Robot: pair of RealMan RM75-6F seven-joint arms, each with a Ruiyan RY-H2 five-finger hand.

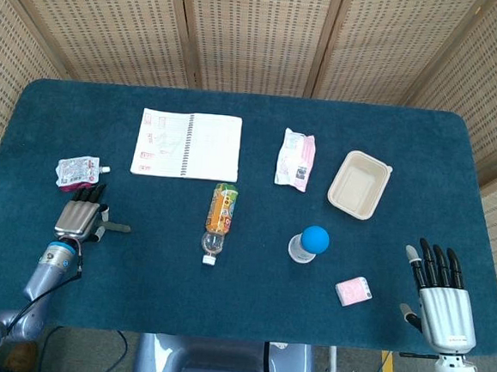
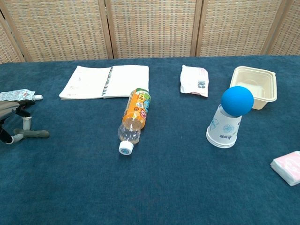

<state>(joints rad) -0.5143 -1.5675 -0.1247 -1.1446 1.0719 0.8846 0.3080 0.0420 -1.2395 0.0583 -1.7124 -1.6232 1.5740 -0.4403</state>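
The left hand [image 1: 77,216] lies palm-down on the blue surface [image 1: 138,272], holding nothing; its fingers [image 1: 87,194] are straight and together, thumb out to 3 o'clock. The pouch [image 1: 78,173] lies just beyond the fingertips at 12 o'clock, not touching as far as shows. The right hand [image 1: 443,299] is held flat above the table, fingers slightly spread, with the pink packet [image 1: 354,291] near it at 9 o'clock.

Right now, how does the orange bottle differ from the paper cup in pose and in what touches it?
The orange bottle lies on its side with its white cap toward the robot; the paper cup stands mouth down. The bottle carries nothing, while the cup has a blue ball resting on top. The bottle is partly clear with an orange label; the cup is white with a faint print. Both rest on the blue table, away from either hand.
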